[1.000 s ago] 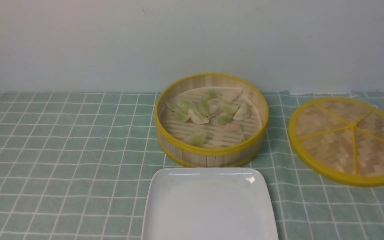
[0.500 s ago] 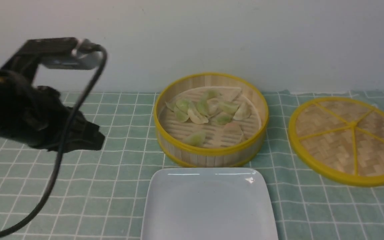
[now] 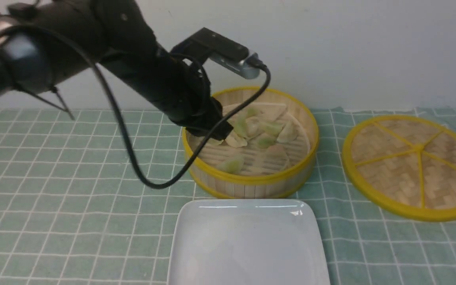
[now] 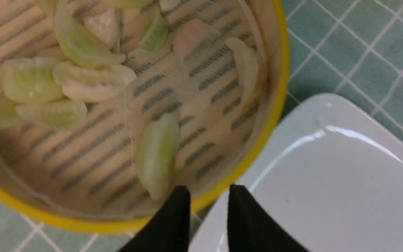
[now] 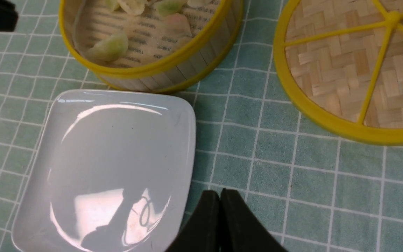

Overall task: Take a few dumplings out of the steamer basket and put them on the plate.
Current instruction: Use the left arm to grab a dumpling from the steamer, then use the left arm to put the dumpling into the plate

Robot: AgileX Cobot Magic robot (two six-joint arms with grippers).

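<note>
The steamer basket stands mid-table with several pale green dumplings and one pinkish dumpling on its slatted floor. The white square plate lies bare just in front of it. My left gripper hangs over the basket's left side. In the left wrist view my left gripper is open with nothing between its fingers, its tips above the near rim beside a lone green dumpling. My right gripper is shut and empty, above the cloth to the right of the plate.
The flat woven lid with yellow spokes lies on the green checked cloth right of the basket. The left arm's black cable loops down in front of the basket's left side. A pale wall runs close behind.
My left arm has swung in from the left edge to above the basket, and its jaws have parted. The dumplings, plate and lid have not moved.
</note>
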